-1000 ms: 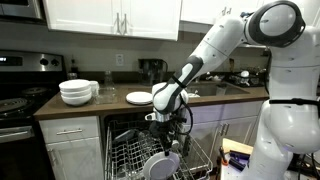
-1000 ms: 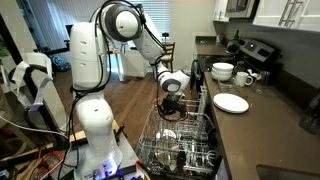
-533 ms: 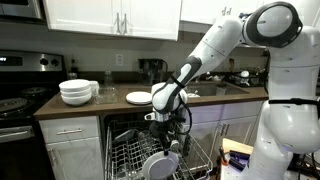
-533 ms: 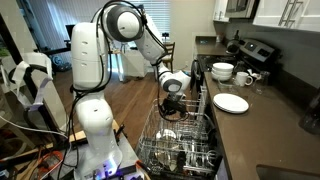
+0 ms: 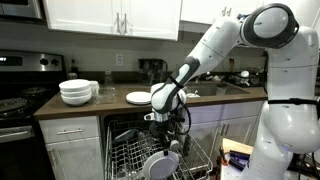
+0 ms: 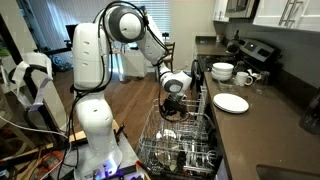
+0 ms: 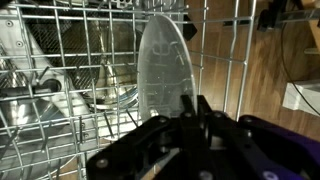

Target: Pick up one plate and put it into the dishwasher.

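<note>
White round dinner plate, pinched at its rim by the gripper, stands just ahead inside the dishwasher's grey wire rack; released off a slot, it could topple.

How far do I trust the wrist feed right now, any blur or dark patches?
Wrist view: the plate reads soft and smeared, edge-on in the dishwasher rack; the tool is nearly black, so its grip is unreadable. In an exterior view, daylight behind the arm is blown out and the rack interior is dim.
</note>
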Tool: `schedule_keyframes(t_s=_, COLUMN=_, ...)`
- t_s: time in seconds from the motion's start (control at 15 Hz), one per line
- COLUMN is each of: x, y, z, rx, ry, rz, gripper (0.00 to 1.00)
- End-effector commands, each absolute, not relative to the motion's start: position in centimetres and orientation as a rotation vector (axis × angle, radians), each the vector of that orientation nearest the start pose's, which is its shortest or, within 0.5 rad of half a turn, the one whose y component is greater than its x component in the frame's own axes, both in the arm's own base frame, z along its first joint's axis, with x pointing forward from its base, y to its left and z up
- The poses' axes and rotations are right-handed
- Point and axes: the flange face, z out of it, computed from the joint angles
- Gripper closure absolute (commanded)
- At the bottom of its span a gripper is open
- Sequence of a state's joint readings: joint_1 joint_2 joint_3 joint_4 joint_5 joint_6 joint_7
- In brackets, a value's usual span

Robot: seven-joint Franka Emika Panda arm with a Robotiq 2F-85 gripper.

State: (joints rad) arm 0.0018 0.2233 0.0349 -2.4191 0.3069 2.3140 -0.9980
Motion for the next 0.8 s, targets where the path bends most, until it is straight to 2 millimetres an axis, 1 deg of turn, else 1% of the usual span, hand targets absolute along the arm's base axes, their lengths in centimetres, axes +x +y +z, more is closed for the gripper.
schedule_keyframes(t_s=0.0, x=46.01, y=1.97, z=19.36, rx=-2.575, ry=-1.082, rz=0.307, gripper=0.63)
schedule_keyframes(t_s=0.2, x=45.94, y=1.87, z=19.49, rx=-2.581, ry=-1.077, rz=0.313, gripper=0.40)
schedule_keyframes(t_s=0.47, x=45.95, y=1.69, z=19.72, rx=-2.586, ry=-1.074, rz=0.311, gripper=0.16)
schedule_keyframes(t_s=0.6, x=45.95, y=1.55, z=19.84, rx=-2.587, ry=-1.070, rz=0.309, gripper=0.06)
schedule_keyframes(t_s=0.73, x=45.88, y=1.39, z=20.02, rx=-2.590, ry=-1.064, rz=0.312, gripper=0.00)
